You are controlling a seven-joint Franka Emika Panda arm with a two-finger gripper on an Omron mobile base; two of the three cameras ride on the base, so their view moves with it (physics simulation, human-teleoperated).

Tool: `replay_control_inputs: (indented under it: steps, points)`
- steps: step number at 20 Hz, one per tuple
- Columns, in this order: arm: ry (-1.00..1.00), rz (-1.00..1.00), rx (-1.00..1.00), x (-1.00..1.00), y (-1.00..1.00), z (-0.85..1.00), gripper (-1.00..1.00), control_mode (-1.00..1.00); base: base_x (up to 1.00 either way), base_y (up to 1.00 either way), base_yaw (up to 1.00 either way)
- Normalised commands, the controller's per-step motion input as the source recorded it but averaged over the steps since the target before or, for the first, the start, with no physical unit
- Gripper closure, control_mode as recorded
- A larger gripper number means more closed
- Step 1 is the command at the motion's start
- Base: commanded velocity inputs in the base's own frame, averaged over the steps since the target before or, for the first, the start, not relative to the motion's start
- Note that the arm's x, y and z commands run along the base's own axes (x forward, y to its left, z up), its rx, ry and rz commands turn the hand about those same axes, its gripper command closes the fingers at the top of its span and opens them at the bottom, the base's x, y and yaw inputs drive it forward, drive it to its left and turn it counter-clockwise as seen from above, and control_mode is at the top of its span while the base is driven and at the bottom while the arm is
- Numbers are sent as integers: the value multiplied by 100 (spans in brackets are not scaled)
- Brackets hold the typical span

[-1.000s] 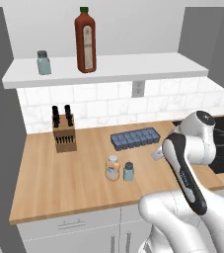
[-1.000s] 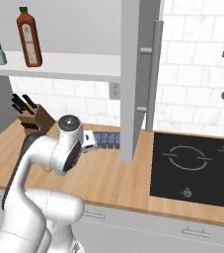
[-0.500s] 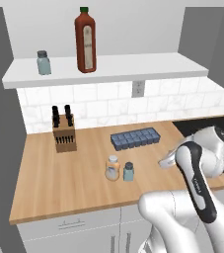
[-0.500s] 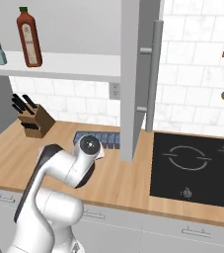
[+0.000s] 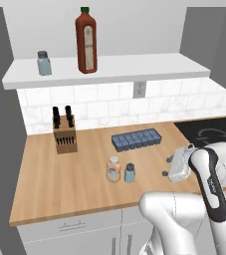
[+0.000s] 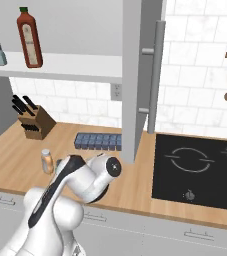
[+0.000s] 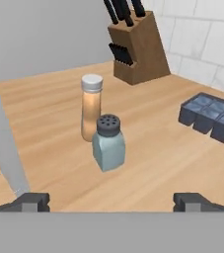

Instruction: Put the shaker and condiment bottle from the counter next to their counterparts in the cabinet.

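Nearby on the wooden desk (image 5: 84, 179), a knife block (image 5: 64, 137) stands toward the tiled wall and a dark ice cube tray (image 5: 136, 139) lies to one side, neither blocking my line to the bottles. My pincer (image 5: 170, 167) hangs wide open and empty above the desk, aimed at the shaker (image 7: 108, 142), which stands upright just in front of the condiment bottle (image 7: 91, 113), the two almost touching. Between us lies bare wood. Up on the cabinet (image 5: 134, 67) shelf wait the second shaker (image 5: 44, 63) and tall red bottle (image 5: 86, 41).
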Motion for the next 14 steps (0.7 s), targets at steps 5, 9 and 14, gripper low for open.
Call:
replay_control_inputs:
  steps: [5, 9, 14]
  points:
    - [-14, 19, 11, -1, 1, 0, -100, -100, 0, 0, 0]
    - [-9, 6, 0, -1, 11, -2, -100, -100, 0, 0, 0]
    - [-2, 0, 0, 1, 33, -8, -100, -100, 0, 0, 0]
